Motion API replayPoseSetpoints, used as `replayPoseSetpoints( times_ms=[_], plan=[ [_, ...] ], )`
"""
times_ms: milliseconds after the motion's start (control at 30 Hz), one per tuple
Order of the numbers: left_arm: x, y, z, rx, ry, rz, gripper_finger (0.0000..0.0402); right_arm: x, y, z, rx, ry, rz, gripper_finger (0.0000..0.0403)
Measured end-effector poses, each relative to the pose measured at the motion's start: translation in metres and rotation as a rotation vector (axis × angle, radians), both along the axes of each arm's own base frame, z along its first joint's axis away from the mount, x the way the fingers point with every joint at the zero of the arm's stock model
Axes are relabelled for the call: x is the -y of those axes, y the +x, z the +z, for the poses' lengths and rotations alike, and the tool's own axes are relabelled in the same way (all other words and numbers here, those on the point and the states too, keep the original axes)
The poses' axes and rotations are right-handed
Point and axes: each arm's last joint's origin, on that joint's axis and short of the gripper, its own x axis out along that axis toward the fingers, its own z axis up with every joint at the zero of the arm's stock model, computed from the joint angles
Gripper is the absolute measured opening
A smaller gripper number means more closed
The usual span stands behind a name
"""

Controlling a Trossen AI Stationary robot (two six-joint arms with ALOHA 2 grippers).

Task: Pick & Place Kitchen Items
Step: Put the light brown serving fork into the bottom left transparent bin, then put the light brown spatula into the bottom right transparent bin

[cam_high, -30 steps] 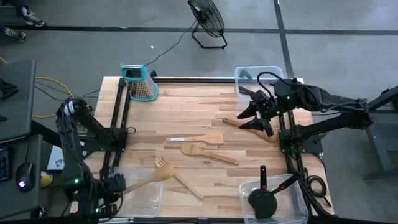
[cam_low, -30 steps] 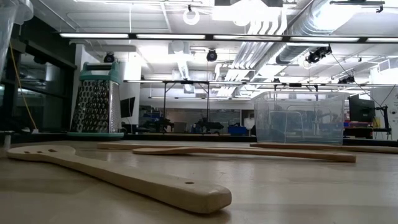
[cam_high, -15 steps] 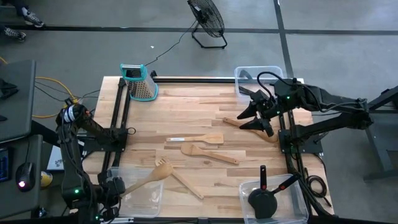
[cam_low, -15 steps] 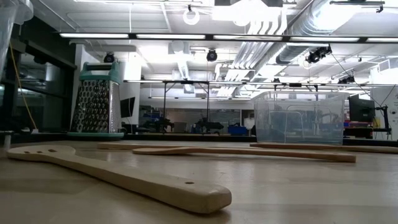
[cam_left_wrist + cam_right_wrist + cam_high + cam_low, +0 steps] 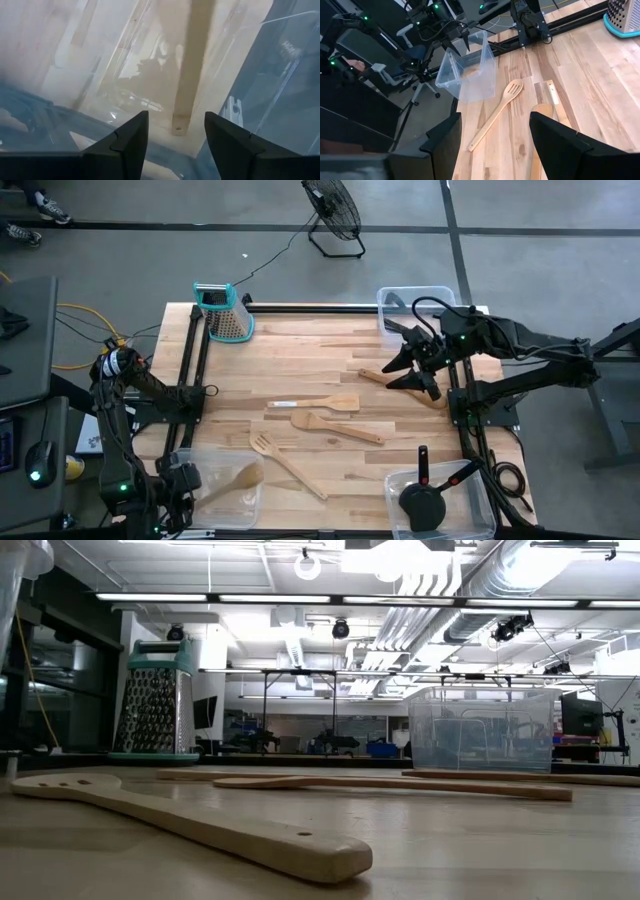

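a: two arms over one wooden table (image 5: 330, 340). where's the left gripper (image 5: 178, 480)?

b: at the near left corner, above the clear bin (image 5: 225, 498) there. its fingers (image 5: 122, 140) stand apart with nothing pinched between them. a pale wooden utensil (image 5: 190, 70) lies down inside that bin, its handle end with the small hole just past the fingertips.

a: and the right gripper (image 5: 405, 365)?

b: far right side, near the back, hovering above the end of a wooden spoon (image 5: 400, 387) that lies by the right rail. its jaws are spread wide and hold nothing.

a: what's loose on the table?

b: a slotted wooden spoon (image 5: 287, 465) lies diagonally near the front, its head just beside the left bin. in the middle, a wooden spatula (image 5: 315, 404) and a wooden spoon with a long handle (image 5: 335, 425) lie close together, nearly side by side.

a: anything already sorted on the right?

b: the near right bin (image 5: 480, 515) holds small black pans (image 5: 422, 500), handles pointing toward the back. a second clear bin (image 5: 410, 305) sits at the back right, and i can't tell what's in it.

a: the metal thing?

b: a box grater with a teal top (image 5: 225, 313), at the back left edge.
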Motion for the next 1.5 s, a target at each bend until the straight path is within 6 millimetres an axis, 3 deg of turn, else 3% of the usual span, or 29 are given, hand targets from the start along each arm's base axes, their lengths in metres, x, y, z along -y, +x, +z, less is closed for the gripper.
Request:
replayPoseSetpoints(
  times_ms=[167, 300, 700, 1100, 1500],
  plan=[
    [-0.003, 0.001, 0.003, -0.013, -0.028, 0.049, 0.0192, 0.000, 0.000, -0.001, -0.007, -0.006, 0.003, 0.0226],
    [-0.016, 0.009, 0.018, -0.011, -0.101, 0.134, 0.0192, 0.000, -0.001, -0.002, -0.022, -0.011, 0.006, 0.0226],
    [-0.090, 0.042, 0.071, 0.122, -0.280, 0.251, 0.0193, 0.000, -0.002, -0.005, -0.049, -0.018, 0.005, 0.0226],
    [-0.161, 0.085, 0.085, 0.296, -0.069, 0.108, 0.0193, 0.001, -0.002, -0.005, -0.044, -0.054, -0.012, 0.0226],
    [-0.219, 0.123, 0.076, 0.256, 0.220, -0.046, 0.0193, 0.005, -0.002, -0.006, -0.057, -0.093, -0.135, 0.0226]
  ],
)
